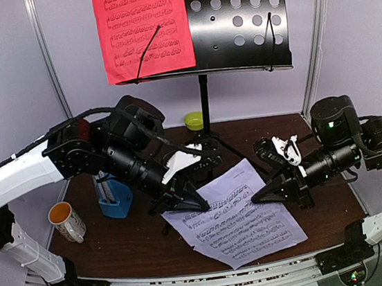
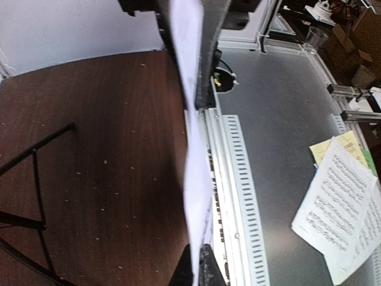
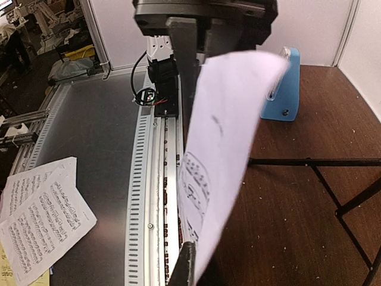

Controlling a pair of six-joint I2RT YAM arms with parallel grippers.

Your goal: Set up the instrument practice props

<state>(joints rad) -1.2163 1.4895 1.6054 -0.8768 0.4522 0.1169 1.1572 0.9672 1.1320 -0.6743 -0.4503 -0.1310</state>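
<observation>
Left claw is pinched shut on the left edge of the white printed music sheet, and right claw is clamped on its right edge, near the front of the brown wooden table. The red music sheet sits on the black perforated-metal music stand behind.

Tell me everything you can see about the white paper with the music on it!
The white music sheet is thin paper printed with rows of black notes. It sits slanted over the front of the brown table. The left pincer and the right pincer are each shut on it, one at its left edge and one at its right edge. In the wrist views it bends and curls where it is pinched, so it looks floppy. Whether its near edge rests on the table cannot be told.
</observation>
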